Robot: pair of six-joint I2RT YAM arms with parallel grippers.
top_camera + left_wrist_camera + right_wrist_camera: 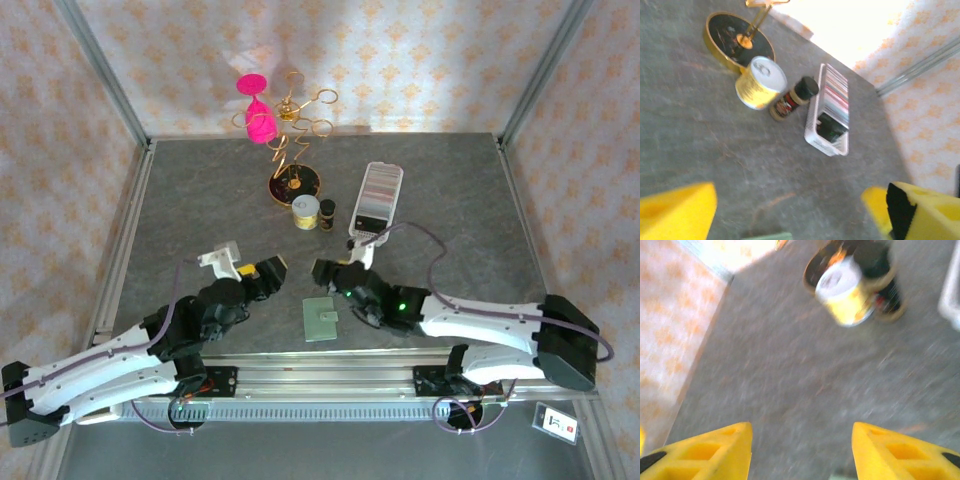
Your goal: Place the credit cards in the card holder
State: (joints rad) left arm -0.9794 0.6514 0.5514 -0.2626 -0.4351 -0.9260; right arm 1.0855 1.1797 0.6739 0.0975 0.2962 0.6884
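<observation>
Left gripper (790,200) and right gripper (801,440) hang low over the table on bent arms, close together. A flat sage-green card holder (321,318) lies just behind and between them. Ahead of them, the credit cards (836,92) stand packed in a white tray (812,127). Both grippers are released, fingers parted around nothing.

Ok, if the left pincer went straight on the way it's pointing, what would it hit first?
Probably the small spice jar beside the yellow can; only bare table before it, though depth is unclear.
</observation>
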